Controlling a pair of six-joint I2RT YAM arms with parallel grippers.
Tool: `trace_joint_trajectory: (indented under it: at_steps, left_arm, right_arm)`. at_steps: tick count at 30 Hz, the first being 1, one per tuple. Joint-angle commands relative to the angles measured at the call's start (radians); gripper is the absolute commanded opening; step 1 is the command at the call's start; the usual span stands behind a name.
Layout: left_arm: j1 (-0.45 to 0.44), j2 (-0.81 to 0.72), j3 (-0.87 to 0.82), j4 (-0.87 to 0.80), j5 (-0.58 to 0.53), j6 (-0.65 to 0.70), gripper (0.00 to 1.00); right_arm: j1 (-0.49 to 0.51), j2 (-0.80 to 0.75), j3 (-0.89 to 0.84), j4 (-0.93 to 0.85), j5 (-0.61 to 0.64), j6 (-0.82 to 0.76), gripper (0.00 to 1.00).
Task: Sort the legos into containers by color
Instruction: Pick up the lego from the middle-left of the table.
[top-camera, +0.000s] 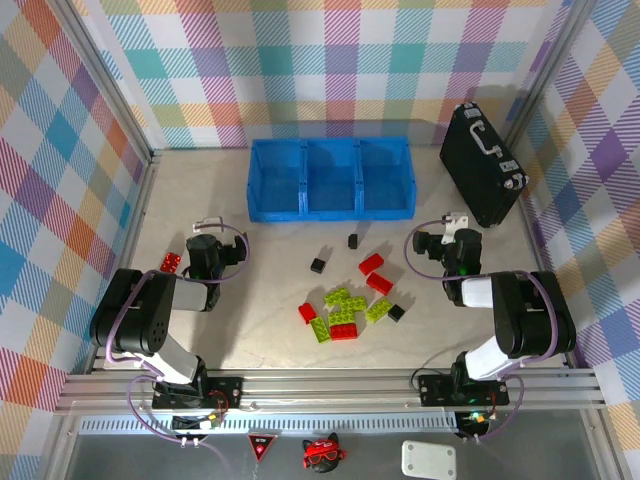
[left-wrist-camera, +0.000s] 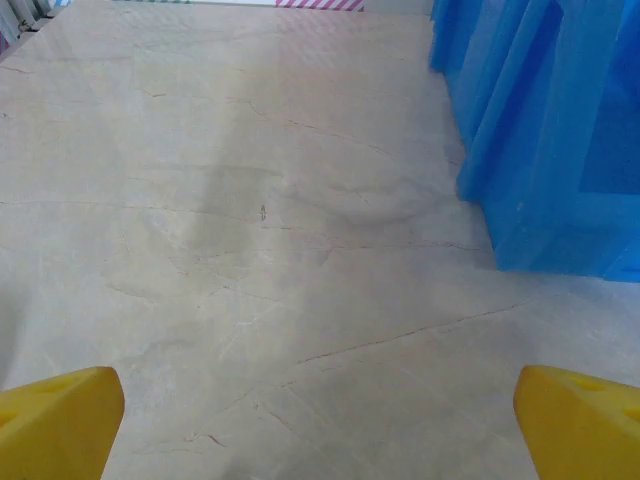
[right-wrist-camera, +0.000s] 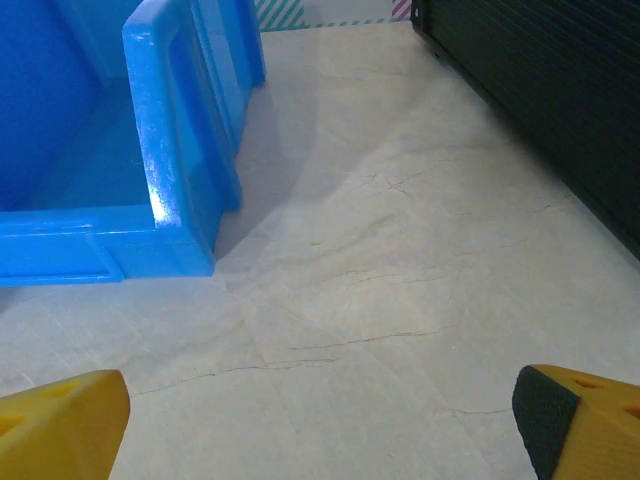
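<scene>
Blue containers (top-camera: 329, 211); red, lime, black legos (top-camera: 338, 298); black case (top-camera: 480, 160); pastel plaid walls (top-camera: 60, 150).

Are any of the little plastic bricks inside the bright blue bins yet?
No, the three joined bright blue plastic bins show bare floors, while the small red, green and black bricks lie on the table.

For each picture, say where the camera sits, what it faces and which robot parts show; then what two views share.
Top external: above and behind, looking down on table, legos, containers; left arm, right arm show.
Left wrist: low over table, facing the containers' left end; yellow jaws, apart.
Right wrist: facing the containers' right end and black case; jaws apart.
Shared: the containers.
</scene>
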Motion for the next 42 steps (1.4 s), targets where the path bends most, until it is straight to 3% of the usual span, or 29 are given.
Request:
trace_joint_trajectory:
  at_steps: [1,38,42]
  left_arm:
    - [0.013,0.001,0.019,-0.002,0.013,0.01,1.0]
    - [0.013,-0.003,0.011,0.012,0.019,0.017,1.0]
    - [0.001,-0.039,0.012,-0.02,0.015,0.03,1.0]
  right_arm:
    - [-0.008,0.003,0.015,0.017,-0.012,-0.013,0.99]
    - [-0.008,-0.003,0.01,0.024,-0.008,-0.015,0.99]
    - [-0.007,-0.038,0.042,-0.065,-0.006,-0.014,0.99]
